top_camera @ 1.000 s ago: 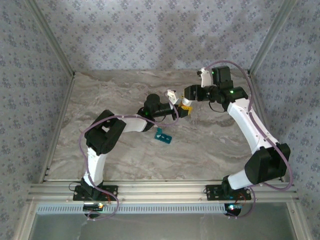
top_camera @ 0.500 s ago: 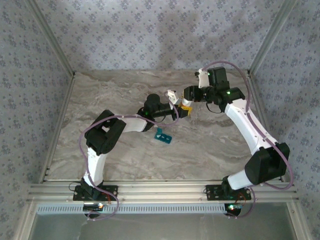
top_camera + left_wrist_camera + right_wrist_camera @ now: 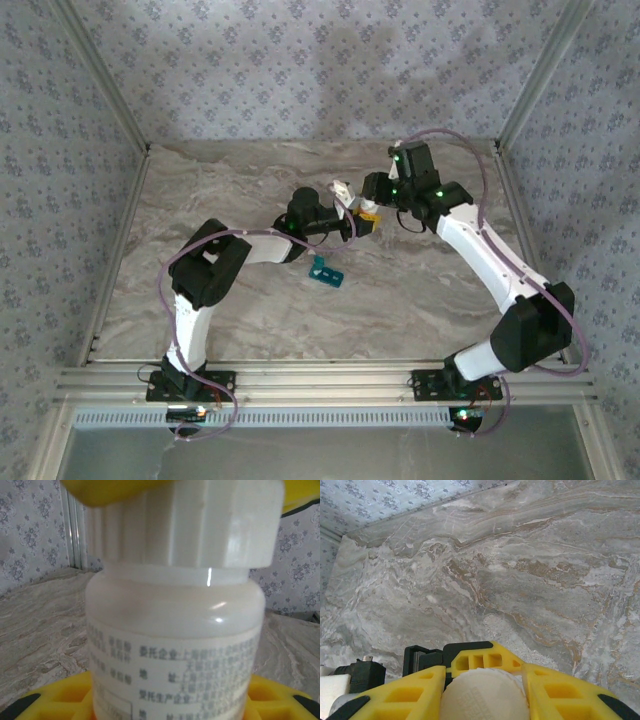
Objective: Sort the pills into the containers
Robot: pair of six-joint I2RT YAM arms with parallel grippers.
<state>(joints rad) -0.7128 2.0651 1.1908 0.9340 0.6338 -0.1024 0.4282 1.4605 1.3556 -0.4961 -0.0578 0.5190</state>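
**Right hand has just clamped onto the bottle cap**

Above the marbled desk [image 3: 200, 200], the right arm [image 3: 480, 250] has swung left to meet the left arm mid-table. The left hand [image 3: 170, 702] pinches the body of a white bottle [image 3: 175, 630]. The right hand [image 3: 485, 695] has just pressed together on its ribbed cap [image 3: 200, 525]. The cap probably gets twisted off next, so sorting has not begun. The teal containers [image 3: 326, 271] lie untouched on the desk, a little nearer the arms' bases. No pills can be made out through the cloudy bottle. The containers are too small to show whether their lids are open.
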